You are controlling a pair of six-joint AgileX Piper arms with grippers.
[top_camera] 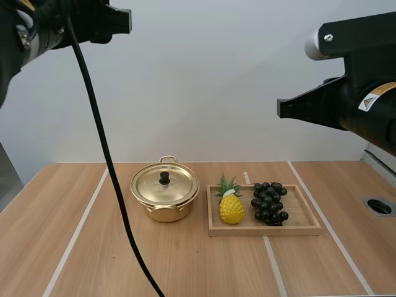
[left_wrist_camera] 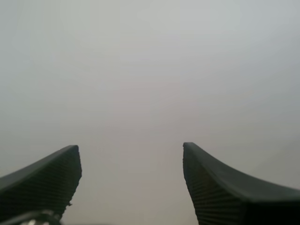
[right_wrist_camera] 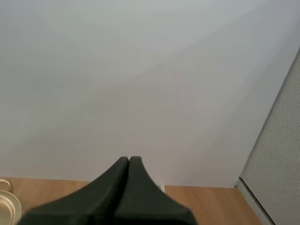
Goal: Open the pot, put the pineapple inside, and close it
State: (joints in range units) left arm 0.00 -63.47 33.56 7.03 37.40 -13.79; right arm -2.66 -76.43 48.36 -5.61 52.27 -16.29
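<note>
pot (right_wrist_camera: 7,208) clipped by the view's edge, inside hidden under lid (top_camera: 176,185)

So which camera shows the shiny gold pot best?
The high view: the shiny gold metal pot sits whole, lid on. The right wrist view catches just its edge; the left wrist view points elsewhere.

Right gripper (right_wrist_camera: 129,161) with its two black fingers pressed together into one dark wedge, nothing between them, wooden counter (right_wrist_camera: 211,204) beyond it, gold rim and handle of the pot (right_wrist_camera: 6,205) just beside the wedge, plain pale wall (right_wrist_camera: 140,70) behind
</note>
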